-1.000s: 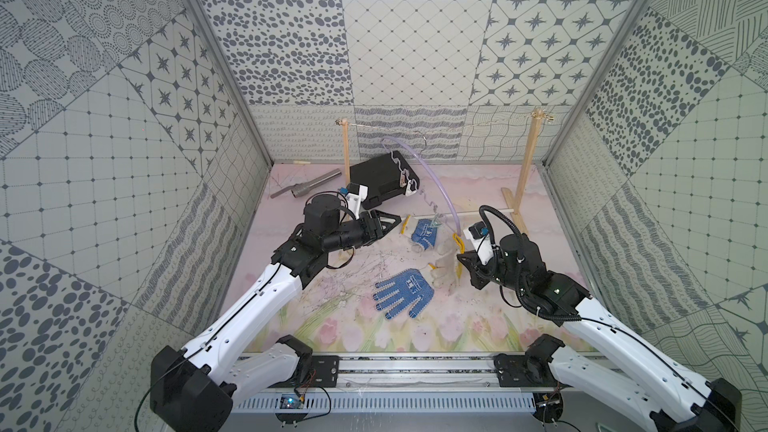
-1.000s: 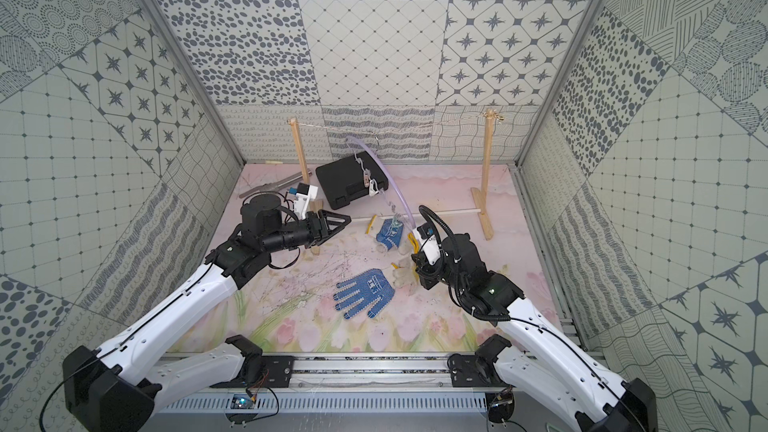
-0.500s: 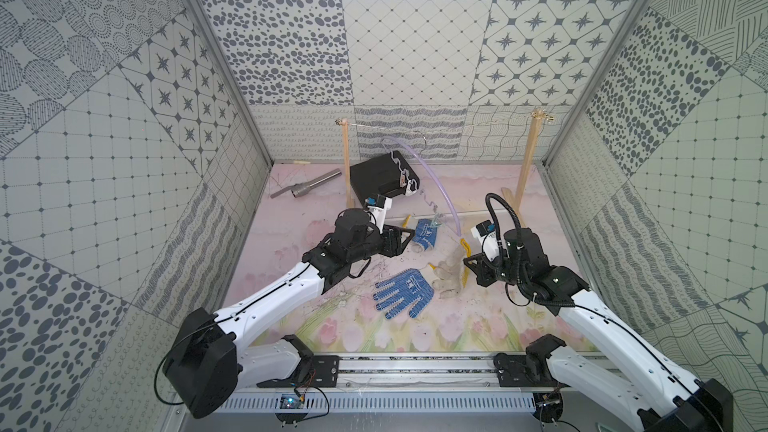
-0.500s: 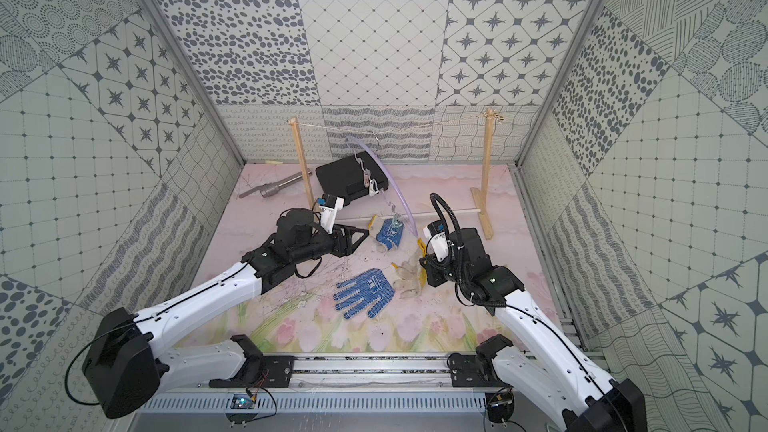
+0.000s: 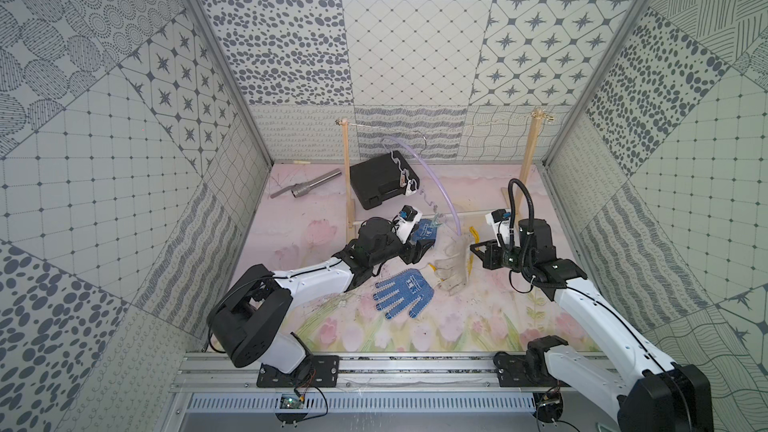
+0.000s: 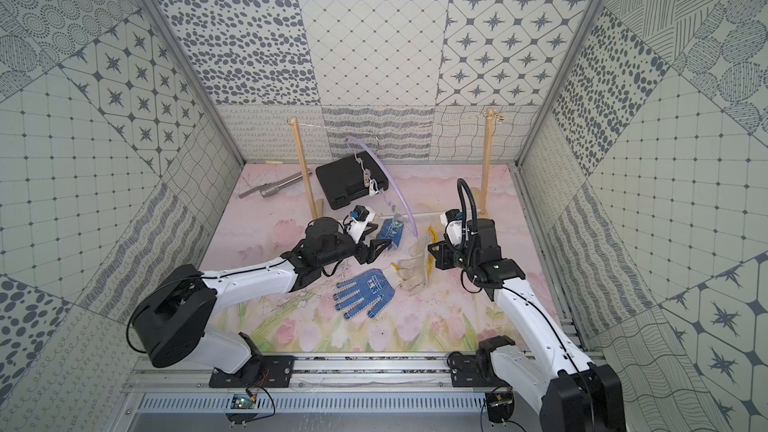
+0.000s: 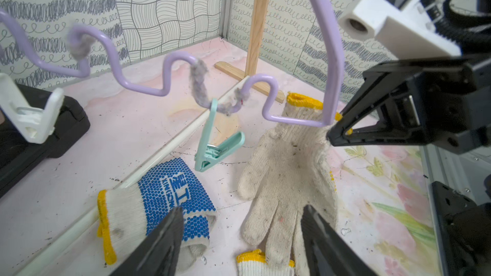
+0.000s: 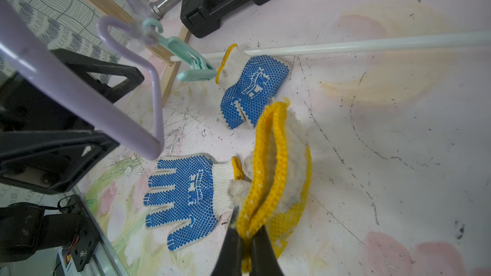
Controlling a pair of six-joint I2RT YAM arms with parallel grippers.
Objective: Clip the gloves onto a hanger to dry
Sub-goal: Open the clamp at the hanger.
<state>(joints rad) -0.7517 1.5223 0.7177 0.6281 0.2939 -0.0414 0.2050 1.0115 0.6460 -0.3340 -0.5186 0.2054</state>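
We see the right gripper [image 8: 245, 234] clenched on the yellow-edged cuff of the off-white knitted glove with the yellow-dotted face [image 5: 455, 261]. The cuff is raised, while the glove's fingers trail on the floral pink bench [image 5: 311, 218], right of its middle. The cuff sits just beside the lower corner of the thin lilac plastic hanger [image 7: 332, 49], whose small wire hook is up at the string strung between the two wooden posts [image 5: 530, 151] near the back edge. A mint-green peg [image 7: 215, 142] dangles from the hanger's wavy bar, and a white peg [image 7: 29, 115] sits farther along it.

Our left gripper [image 7: 241, 208] is released, its jaws spread with nothing between them, low over the bench's middle and pointing toward the raised glove.

The flat blue-dotted glove [image 5: 405, 290] lies spread toward the front edge, its cuff under the held glove's fingers. The folded blue-dotted glove [image 5: 424, 232] lies farther back, against a thin white rod [image 8: 372, 43]. A black plastic case [image 5: 374, 182] stands by the back edge, and a grey metal tube [image 5: 307, 187] lies toward the back left corner.
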